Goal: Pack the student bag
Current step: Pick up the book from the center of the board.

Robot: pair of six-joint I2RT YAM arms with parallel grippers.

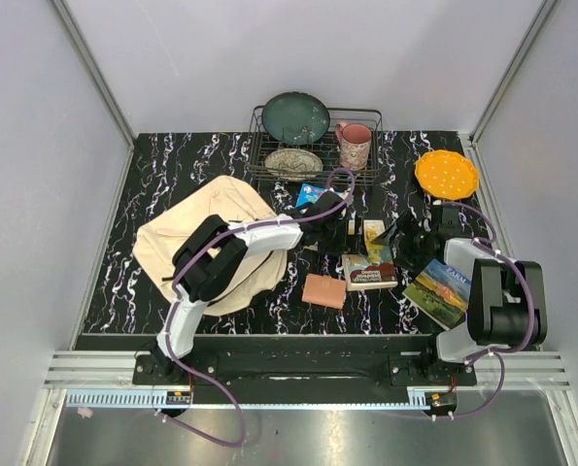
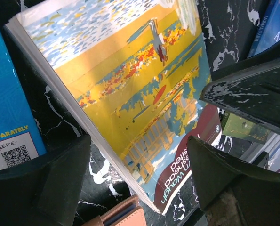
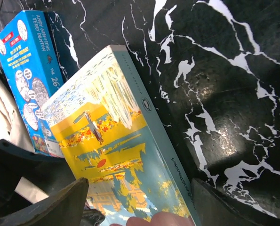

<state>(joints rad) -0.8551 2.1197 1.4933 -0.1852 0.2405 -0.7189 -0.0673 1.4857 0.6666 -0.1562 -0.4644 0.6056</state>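
2 grippers were recorded over the middle of the black marbled table [image 1: 162,170] in the top external view. The student bag [image 1: 187,238], cream and slumped, was found lying on the left half of the table, partly covered by the left arm [image 1: 259,238]. The left gripper [image 1: 335,231] was seen just right of the student bag, with the right gripper [image 1: 413,233] facing it. A paperback [image 1: 370,262] with a yellow cover was noted between them. A blue book [image 1: 310,194], a tan wallet [image 1: 324,290] and a landscape book [image 1: 442,289] were noted nearby. At the far edge a dish rack [image 1: 254,146] was noted, holding a dark green plate [image 1: 295,117], a patterned plate [image 1: 292,162] and a pink mug [image 1: 355,146]. An orange plate [image 1: 446,174] was seen to its right.

In the left wrist view, the left gripper [image 2: 137,155] was found with its jaws spread wide and nothing held. The paperback [image 2: 130,94] was seen below them, the blue book [image 2: 8,117] beside it and the wallet [image 2: 125,217] at the bottom edge.

In the right wrist view, the right gripper [image 3: 140,200] was likewise found wide open and empty above the paperback [image 3: 116,141]. The blue book [image 3: 27,80] was seen just beside the paperback, and a strip of the student bag [image 3: 1,110] was visible at the left edge.
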